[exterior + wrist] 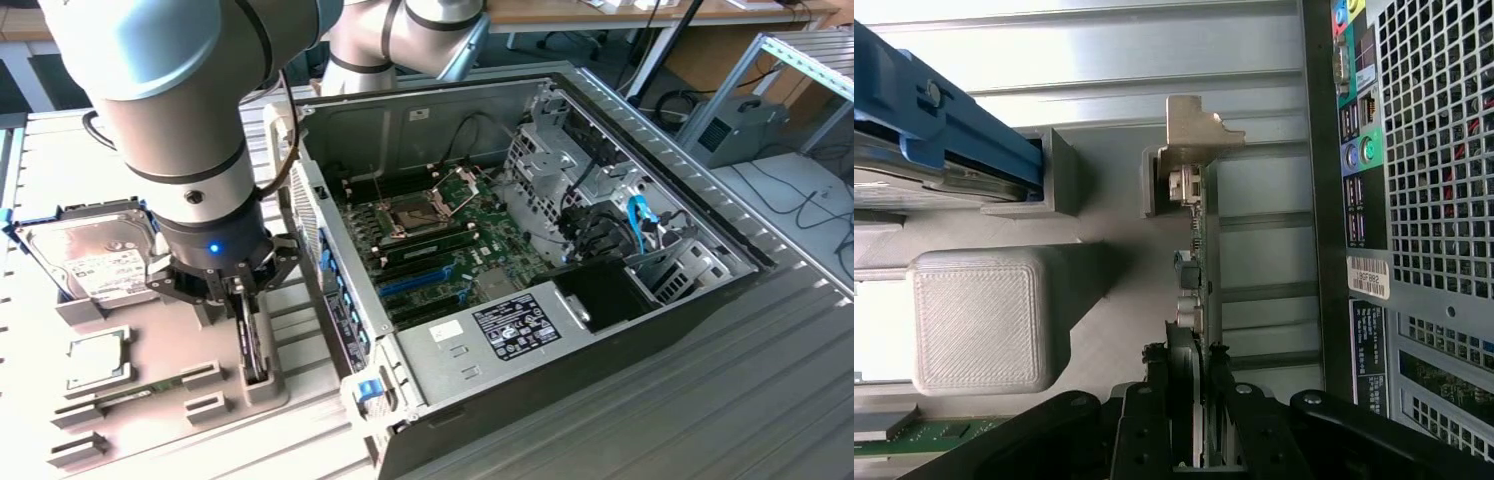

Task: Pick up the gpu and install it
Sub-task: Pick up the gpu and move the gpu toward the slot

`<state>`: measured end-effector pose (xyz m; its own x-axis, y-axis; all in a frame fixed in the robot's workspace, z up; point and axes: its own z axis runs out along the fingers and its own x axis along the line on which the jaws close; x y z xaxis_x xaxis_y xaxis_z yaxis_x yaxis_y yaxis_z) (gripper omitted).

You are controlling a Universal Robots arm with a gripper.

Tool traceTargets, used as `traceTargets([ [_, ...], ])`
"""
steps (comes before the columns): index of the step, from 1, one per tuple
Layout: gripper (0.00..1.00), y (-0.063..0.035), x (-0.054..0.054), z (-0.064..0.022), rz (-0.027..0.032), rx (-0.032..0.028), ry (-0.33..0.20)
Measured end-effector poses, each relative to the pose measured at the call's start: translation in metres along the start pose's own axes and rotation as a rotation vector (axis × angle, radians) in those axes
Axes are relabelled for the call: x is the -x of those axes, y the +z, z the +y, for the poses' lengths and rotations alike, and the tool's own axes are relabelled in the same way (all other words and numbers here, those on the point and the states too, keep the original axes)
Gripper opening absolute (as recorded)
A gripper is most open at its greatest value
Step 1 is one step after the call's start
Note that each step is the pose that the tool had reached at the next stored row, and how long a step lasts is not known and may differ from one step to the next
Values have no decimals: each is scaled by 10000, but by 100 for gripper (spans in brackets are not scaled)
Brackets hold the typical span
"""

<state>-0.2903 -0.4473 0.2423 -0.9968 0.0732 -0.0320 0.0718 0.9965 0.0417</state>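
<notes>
The gpu [251, 350] is a thin black card standing on edge in a slot of the grey holder plate [274, 392], at the exterior view's left of the open computer case. My gripper [242, 300] is straight above it, with its fingers down on either side of the card's upper edge. In the wrist view the gpu [1200, 265] runs away from the gripper [1200, 365] to its silver bracket [1192, 130]. Both black fingers [1179, 375] lie flat against the card's faces with no gap showing.
The open computer case [694, 215] lies on its side, motherboard [454, 245] facing up; its rear panel [1414, 200] runs close beside the card. On the holder plate are a silver hard drive [94, 262], a processor [96, 362] and a green memory stick [150, 392]. A grey block [984, 320] rises beside the card.
</notes>
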Motion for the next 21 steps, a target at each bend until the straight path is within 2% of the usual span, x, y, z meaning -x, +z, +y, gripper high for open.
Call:
traceTargets([
  [9,26,-20,1,1,1,-1,0],
  [21,26,-128,4,5,0,0,0],
])
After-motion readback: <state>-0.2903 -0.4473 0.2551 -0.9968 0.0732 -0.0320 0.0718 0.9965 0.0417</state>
